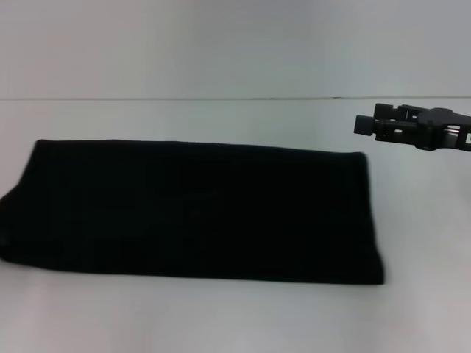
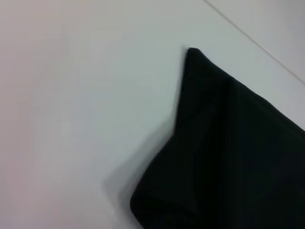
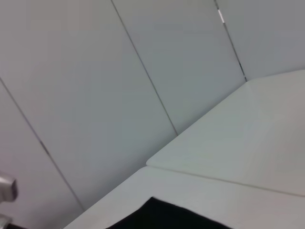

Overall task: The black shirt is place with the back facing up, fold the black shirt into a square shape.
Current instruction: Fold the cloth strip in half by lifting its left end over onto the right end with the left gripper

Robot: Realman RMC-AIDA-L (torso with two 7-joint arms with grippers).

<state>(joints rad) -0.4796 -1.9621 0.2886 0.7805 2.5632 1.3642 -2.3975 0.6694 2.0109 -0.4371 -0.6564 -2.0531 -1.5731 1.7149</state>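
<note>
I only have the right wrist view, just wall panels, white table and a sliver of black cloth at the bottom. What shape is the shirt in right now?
Observer: In the head view the black shirt lies flat on the white table as a long rectangle, wider than deep, not yet a square.
Operator: Where is the right tool relative to it?
Observer: The right tool hangs above bare table, just beyond the shirt's far right corner, holding no cloth.
Operator: And the left end of the shirt?
Observer: The left wrist view shows one pointed corner lying flat and, at the other corner, a rounded, bunched fold. The left tool itself is not visible.
</note>
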